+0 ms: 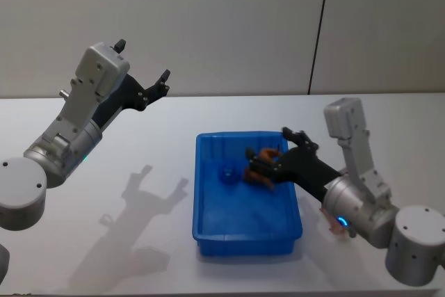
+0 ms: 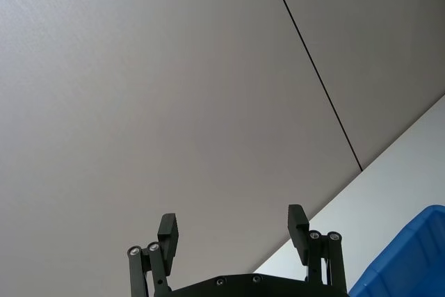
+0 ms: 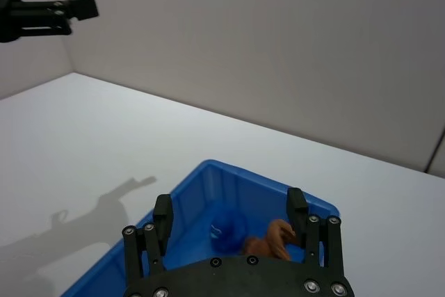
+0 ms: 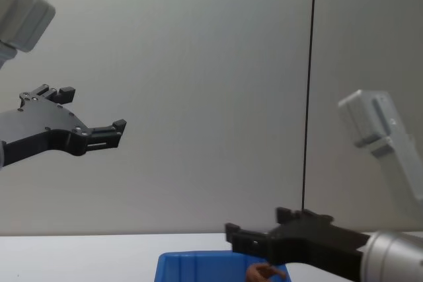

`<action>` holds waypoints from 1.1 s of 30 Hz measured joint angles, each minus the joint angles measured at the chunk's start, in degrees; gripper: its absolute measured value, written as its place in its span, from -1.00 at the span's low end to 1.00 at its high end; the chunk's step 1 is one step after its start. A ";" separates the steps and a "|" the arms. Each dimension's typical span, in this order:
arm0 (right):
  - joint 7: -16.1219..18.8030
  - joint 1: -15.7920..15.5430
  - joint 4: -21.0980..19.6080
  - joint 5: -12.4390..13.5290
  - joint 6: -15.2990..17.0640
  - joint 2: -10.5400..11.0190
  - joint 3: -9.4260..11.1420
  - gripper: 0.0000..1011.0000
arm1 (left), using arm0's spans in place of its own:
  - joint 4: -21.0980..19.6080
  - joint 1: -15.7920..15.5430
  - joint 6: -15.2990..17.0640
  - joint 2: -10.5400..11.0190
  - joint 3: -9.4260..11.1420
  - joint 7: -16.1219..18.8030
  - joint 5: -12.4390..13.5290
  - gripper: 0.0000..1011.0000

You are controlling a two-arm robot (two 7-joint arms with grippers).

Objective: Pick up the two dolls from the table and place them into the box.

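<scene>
Reaching arm: the right gripper [image 1: 268, 161] hangs low over the right half of the bright blue rectangular plastic box [image 1: 208, 234], its black fingers spread wide. In the right wrist view the fingers [image 3: 162, 211] stand well apart, with the brown doll beside one of them rather than clamped between.
Reason for that pose: judged from the open fingers just above the bin floor, this looks like a release or a just-finished drop, though I cannot tell whether one pad touches the doll.
Box contents: a small brown soft doll [image 1: 265, 172] with a curved limb lies inside, near the right wall. A small blue rounded thing [image 1: 227, 173] sits near the middle of the floor; what it is, I cannot tell.
Box position: it rests on the flat white table [image 1: 139, 144], in front of the robot and slightly toward its right.
Second doll: not identifiable with certainty; the pinkish thing on the table right of the box, partly under the right arm, may be it, which would mean it has yet to be picked up.
Far arm: the left gripper [image 1: 142, 69] is raised high above the table's left rear, well apart from the box, fingers spread and holding nothing. In the left wrist view its fingers [image 2: 167, 230] point at the plain grey wall [image 2: 174, 88], so it seems parked clear of the work.
</scene>
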 joint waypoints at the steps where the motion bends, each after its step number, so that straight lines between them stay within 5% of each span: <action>1: -0.57 -0.36 -0.48 -0.01 0.25 0.20 0.05 0.93 | 0.00 0.00 0.00 0.00 0.00 0.00 0.00 0.98; 22: -17.86 -9.75 -11.78 3.27 11.71 5.05 2.07 0.98 | 0.00 0.00 0.00 0.00 0.00 0.00 0.01 0.98; 33: -20.38 -12.14 -12.37 6.50 15.28 6.32 3.15 0.98 | 0.00 0.00 0.00 0.00 0.00 0.00 0.01 0.98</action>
